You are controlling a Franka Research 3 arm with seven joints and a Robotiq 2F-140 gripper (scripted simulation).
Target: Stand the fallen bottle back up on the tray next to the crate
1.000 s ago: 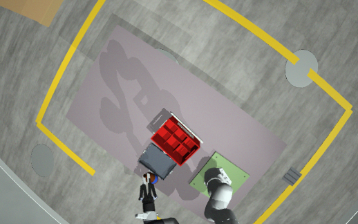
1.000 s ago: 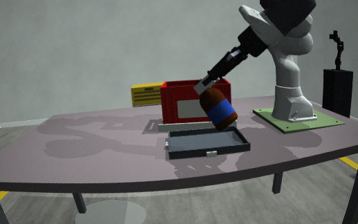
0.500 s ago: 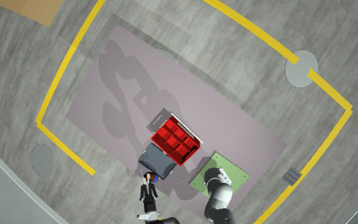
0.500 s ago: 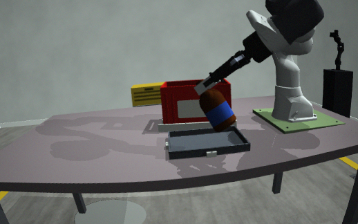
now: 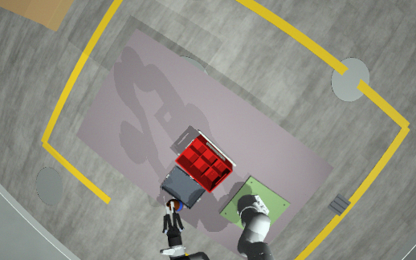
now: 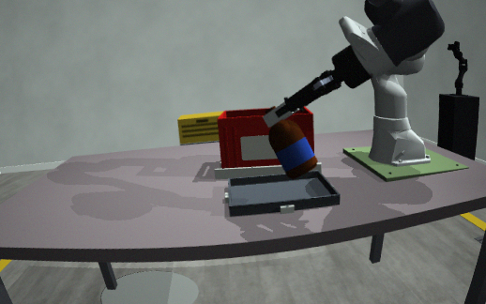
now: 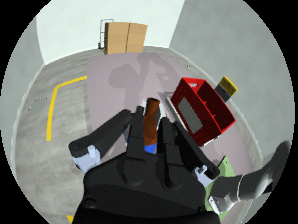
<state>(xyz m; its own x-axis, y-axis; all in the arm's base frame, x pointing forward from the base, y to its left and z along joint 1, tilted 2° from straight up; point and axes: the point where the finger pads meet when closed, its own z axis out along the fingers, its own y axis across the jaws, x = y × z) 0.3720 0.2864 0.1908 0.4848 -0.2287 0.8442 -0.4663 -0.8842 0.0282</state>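
The brown bottle [image 5: 174,203] [image 6: 286,133] [image 7: 150,127] with a blue band hangs in the air above the tray's height. In the exterior view it is tilted, neck up to the left and base down to the right. My gripper [image 5: 172,208] [image 6: 277,114] [image 7: 151,107] is shut on the bottle at its neck end, reaching down at a slant. The grey tray [image 5: 183,187] [image 6: 256,208] lies flat on the table. In the top view the bottle shows at the tray's outer edge; whether its base is over the tray is unclear. The red crate [image 5: 185,167] [image 6: 230,141] [image 7: 207,127] stands upright beside the tray.
A green base plate [image 5: 275,201] [image 6: 362,164] carries a robot arm's base, to the right of the crate and tray in the exterior view. A yellow box [image 6: 200,129] [image 7: 229,85] shows behind the crate. The table edge runs close past the tray's outer side.
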